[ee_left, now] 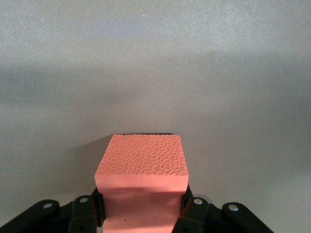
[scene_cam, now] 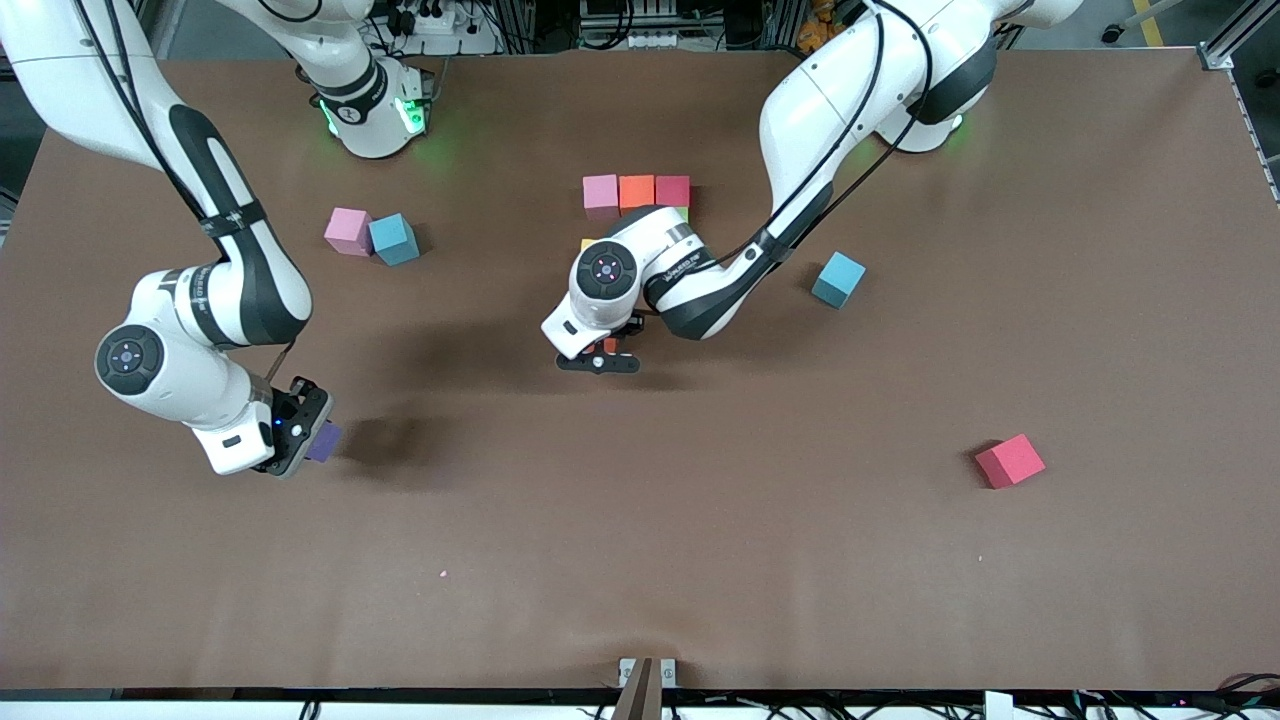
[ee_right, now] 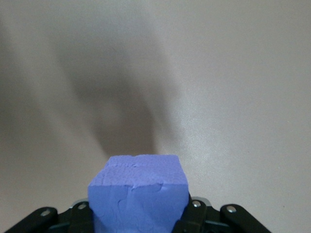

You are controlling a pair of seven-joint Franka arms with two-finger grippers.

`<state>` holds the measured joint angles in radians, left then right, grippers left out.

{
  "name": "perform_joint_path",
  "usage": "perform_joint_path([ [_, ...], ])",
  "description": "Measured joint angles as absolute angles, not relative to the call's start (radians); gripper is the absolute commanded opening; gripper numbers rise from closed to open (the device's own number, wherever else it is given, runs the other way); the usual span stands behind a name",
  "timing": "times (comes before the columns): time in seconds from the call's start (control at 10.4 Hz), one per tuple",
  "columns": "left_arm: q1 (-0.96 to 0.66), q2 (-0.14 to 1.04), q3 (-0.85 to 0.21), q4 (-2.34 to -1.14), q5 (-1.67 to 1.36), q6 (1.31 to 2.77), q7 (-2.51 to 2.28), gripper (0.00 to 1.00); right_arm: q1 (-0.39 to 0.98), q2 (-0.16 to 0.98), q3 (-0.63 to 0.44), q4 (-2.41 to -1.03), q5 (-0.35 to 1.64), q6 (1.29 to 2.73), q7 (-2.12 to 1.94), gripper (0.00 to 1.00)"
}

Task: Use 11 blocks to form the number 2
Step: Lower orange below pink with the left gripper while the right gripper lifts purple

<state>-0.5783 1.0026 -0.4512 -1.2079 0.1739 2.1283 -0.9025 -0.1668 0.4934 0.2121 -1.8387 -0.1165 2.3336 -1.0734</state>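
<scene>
A pink block (scene_cam: 600,192), an orange block (scene_cam: 636,190) and a crimson block (scene_cam: 672,189) touch in a row at mid-table. Slivers of a green block (scene_cam: 683,213) and a yellow block (scene_cam: 586,243) show past the left arm, which hides whatever else lies there. My left gripper (scene_cam: 603,356) (ee_left: 141,211) is shut on another orange block (scene_cam: 610,346) (ee_left: 141,165) over the mat beside the row. My right gripper (scene_cam: 305,432) (ee_right: 138,216) is shut on a purple block (scene_cam: 326,440) (ee_right: 138,187) over the right arm's end of the table.
A loose pink block (scene_cam: 347,230) touches a light-blue cube (scene_cam: 394,239) toward the right arm's end. Another light-blue cube (scene_cam: 838,279) and a loose crimson block (scene_cam: 1010,461) lie toward the left arm's end. Brown mat (scene_cam: 700,560) covers the table.
</scene>
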Motion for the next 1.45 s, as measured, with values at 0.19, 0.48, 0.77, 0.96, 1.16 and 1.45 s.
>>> perform_joint_path([
  [0.19,-0.579,1.003,-0.451,-1.208,0.174,2.128,-0.903,0.54,-0.167,0.493,0.212,-1.839,-0.116,2.333,-1.073,0.44],
  [0.48,-0.580,1.003,-0.451,-1.208,0.174,2.128,-0.903,0.54,-0.167,0.493,0.212,-1.840,-0.116,2.333,-1.073,0.44],
  [0.77,-0.580,1.003,-0.451,-1.208,0.174,2.128,-0.903,0.54,-0.169,0.493,0.212,-1.841,-0.116,2.333,-1.073,0.44],
  [0.96,-0.581,1.004,-0.451,-1.209,0.157,2.127,-0.903,0.56,-0.171,0.493,0.212,-1.842,-0.116,2.333,-1.073,0.44],
  [1.16,-0.582,1.004,-0.451,-1.209,0.154,2.126,-0.903,0.63,-0.174,0.493,0.212,-1.843,-0.116,2.333,-1.074,0.44],
  [1.45,-0.583,1.006,-0.451,-1.209,0.153,2.126,-0.903,0.64,-0.174,0.493,0.212,-1.844,-0.116,2.333,-1.074,0.44],
])
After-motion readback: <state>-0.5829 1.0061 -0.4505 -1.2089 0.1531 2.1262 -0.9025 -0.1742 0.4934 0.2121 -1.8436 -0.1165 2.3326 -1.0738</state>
